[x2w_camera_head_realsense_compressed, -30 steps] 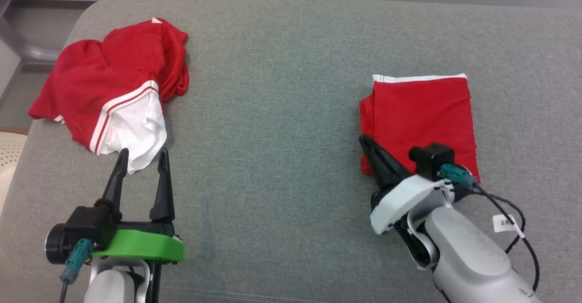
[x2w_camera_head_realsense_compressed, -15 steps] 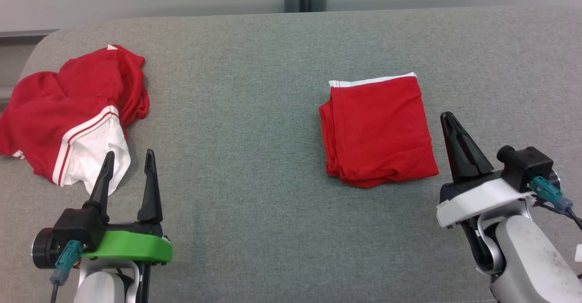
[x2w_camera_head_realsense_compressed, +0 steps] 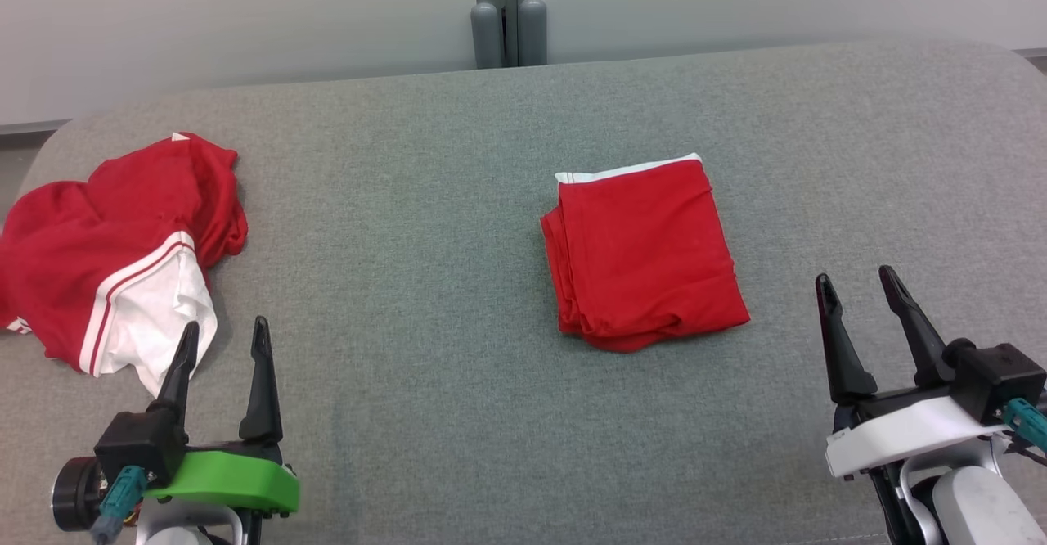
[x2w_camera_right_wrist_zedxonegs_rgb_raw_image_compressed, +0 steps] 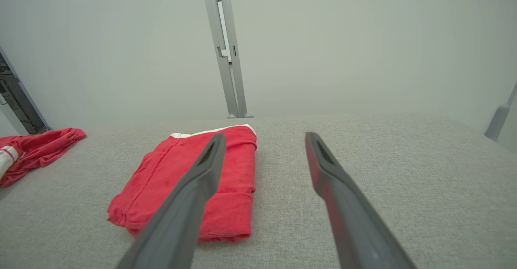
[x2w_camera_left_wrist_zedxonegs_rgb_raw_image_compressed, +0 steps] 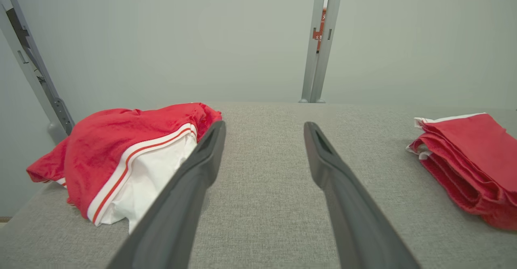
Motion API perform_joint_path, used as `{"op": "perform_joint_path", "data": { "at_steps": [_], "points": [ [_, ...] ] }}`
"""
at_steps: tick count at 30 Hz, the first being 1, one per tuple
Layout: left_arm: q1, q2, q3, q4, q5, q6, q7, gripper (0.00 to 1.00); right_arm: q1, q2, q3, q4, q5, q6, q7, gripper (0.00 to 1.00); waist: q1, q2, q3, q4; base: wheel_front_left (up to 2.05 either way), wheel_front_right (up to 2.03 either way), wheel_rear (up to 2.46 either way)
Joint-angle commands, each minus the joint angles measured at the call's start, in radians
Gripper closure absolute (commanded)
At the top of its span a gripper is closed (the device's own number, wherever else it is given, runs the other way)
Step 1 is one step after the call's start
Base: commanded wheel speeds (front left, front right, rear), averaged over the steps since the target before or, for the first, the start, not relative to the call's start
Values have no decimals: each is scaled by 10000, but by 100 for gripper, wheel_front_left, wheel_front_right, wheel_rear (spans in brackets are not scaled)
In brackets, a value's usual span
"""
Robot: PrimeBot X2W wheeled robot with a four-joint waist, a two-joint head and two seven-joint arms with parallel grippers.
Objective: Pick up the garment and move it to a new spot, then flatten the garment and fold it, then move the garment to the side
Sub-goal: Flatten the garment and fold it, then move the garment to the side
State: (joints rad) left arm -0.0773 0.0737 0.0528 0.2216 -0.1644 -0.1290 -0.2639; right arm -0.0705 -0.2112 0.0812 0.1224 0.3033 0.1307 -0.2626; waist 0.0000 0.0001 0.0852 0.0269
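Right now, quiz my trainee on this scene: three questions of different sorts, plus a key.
1. True or false: the right gripper holds the folded garment.
2. The crumpled garment lies nearest: a) the left gripper, b) the right gripper, c) the folded garment.
3. Fill in: both grippers are ____.
Key: 1 false, it is open and apart from the garment; 2 a; 3 open.

A finger of the left tool (x2w_camera_left_wrist_zedxonegs_rgb_raw_image_compressed: 264, 124) hides part of the crumpled red garment (x2w_camera_left_wrist_zedxonegs_rgb_raw_image_compressed: 117, 152). Off to the tool's right, the folded red garment (x2w_camera_left_wrist_zedxonegs_rgb_raw_image_compressed: 472, 156) runs past the picture's edge.
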Motion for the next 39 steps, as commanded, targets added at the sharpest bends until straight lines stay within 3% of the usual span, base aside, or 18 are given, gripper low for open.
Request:
{"op": "perform_joint_path", "data": {
  "at_steps": [1,39],
  "points": [
    [168,78,10,42,120,-33,-6,0,234,47,-87,-93,-94,1,-32,0,0,-1,-134,7,0,0,0],
    [754,221,-84,-261,142,-33,-4,0,1229,527,-484,-374,-629,1,-32,0,0,-1,-729,367,0,0,0]
  ]
}}
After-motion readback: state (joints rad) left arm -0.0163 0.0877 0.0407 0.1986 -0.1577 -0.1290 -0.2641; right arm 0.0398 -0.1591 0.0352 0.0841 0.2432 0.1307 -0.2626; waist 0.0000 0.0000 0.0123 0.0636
